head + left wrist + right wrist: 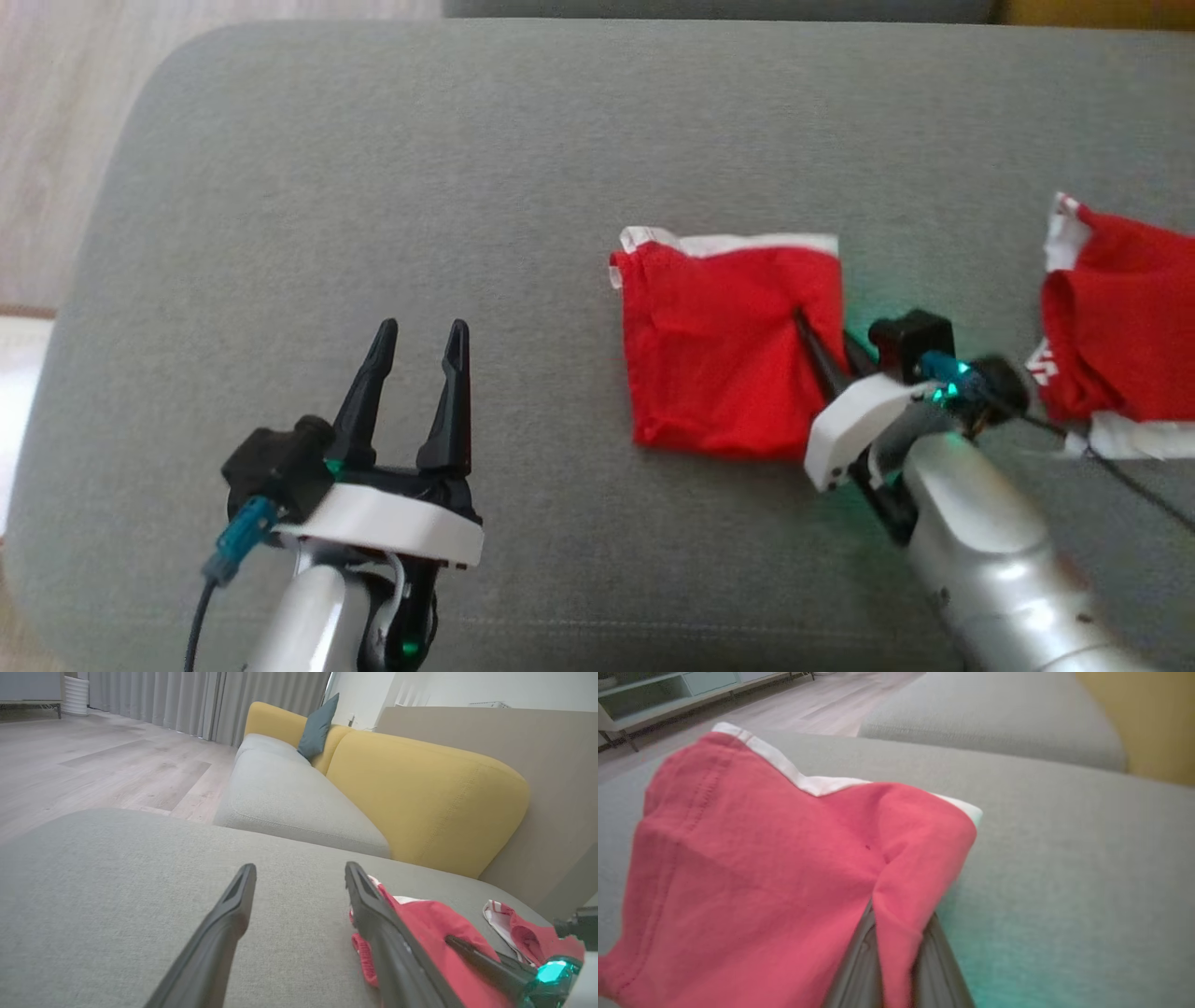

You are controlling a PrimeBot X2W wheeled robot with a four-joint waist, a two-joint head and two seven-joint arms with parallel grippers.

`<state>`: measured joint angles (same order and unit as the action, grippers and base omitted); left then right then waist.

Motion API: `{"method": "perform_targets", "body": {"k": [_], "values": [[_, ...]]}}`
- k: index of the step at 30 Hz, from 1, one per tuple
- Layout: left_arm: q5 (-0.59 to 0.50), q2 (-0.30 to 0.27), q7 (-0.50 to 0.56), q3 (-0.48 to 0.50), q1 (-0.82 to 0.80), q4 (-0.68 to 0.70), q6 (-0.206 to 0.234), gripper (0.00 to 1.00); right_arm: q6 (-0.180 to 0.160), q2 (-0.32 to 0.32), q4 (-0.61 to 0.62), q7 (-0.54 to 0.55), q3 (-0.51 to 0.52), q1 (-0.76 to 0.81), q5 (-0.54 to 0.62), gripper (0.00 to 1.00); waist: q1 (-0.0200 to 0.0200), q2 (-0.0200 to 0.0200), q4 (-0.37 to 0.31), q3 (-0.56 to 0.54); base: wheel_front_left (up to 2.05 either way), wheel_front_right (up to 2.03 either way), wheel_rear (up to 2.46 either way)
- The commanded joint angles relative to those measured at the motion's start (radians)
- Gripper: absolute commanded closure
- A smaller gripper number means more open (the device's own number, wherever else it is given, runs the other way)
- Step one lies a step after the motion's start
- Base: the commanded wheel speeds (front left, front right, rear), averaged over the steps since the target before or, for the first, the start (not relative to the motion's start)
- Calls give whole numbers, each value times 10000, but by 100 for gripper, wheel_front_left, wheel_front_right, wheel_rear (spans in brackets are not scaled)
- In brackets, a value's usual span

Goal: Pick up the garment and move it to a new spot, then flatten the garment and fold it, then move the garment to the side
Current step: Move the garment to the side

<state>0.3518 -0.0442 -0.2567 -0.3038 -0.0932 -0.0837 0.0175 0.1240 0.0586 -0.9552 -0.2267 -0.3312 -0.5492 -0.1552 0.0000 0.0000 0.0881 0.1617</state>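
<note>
A red garment (719, 345) with white trim lies folded into a rough square on the grey cushion (373, 187), right of centre. My right gripper (822, 327) is shut on a pinched ridge of cloth at its right edge. In the right wrist view that red fold (896, 914) stands squeezed between the two fingers, and the rest of the garment (761, 858) spreads away to the left. My left gripper (422, 327) hovers open at the lower left, well clear of the cloth, with nothing between its fingers. The left wrist view shows the garment (430, 924) just right of the left gripper (301, 868).
A second red and white garment (1120, 317) lies crumpled at the cushion's far right edge. Wooden floor (56, 140) runs along the cushion's rounded left end. A yellow backrest (420, 788) and another grey seat (289, 798) stand beyond.
</note>
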Motion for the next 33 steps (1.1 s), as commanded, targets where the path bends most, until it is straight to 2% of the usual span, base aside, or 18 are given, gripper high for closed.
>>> {"method": "perform_targets", "body": {"k": [1,3,7,11,17,18,23,28,33], "values": [[-92,-60,-51,383,-436,414,4,0,67,129,389,-163,-69,-381,419,100,0,0,-302,-90,0,0,0],[-76,-60,-51,426,-465,474,15,0,67,638,846,-88,-140,-495,1210,100,0,0,-641,-132,0,0,0],[-58,-60,-51,543,-528,555,18,0,67,1691,1731,451,-713,-653,1540,100,0,0,-1138,-44,0,0,0],[-57,-60,-51,602,-630,622,-22,0,67,3293,2833,1202,-1655,-846,1122,100,0,0,-1584,195,0,0,0],[-88,-60,-51,716,-925,634,-165,0,67,6201,4579,2278,-2816,-1160,211,100,0,0,-2066,680,0,0,0],[-88,-60,-51,716,-925,634,-165,0,67,6201,4579,2278,-2816,-1160,211,100,0,0,-2066,680,0,0,0],[-128,-60,-51,784,-1205,644,-283,0,67,7996,5648,3070,-2791,-1145,-308,100,0,0,-2279,1071,0,0,0],[-200,-60,-51,922,-1427,665,-409,0,67,8609,6145,3932,-1994,-757,-394,100,0,0,-2436,1450,0,0,0],[-267,-60,-51,1040,-1564,616,-541,0,67,8471,6375,4193,-1156,-371,-199,100,0,0,-2515,1698,0,0,0]]}}
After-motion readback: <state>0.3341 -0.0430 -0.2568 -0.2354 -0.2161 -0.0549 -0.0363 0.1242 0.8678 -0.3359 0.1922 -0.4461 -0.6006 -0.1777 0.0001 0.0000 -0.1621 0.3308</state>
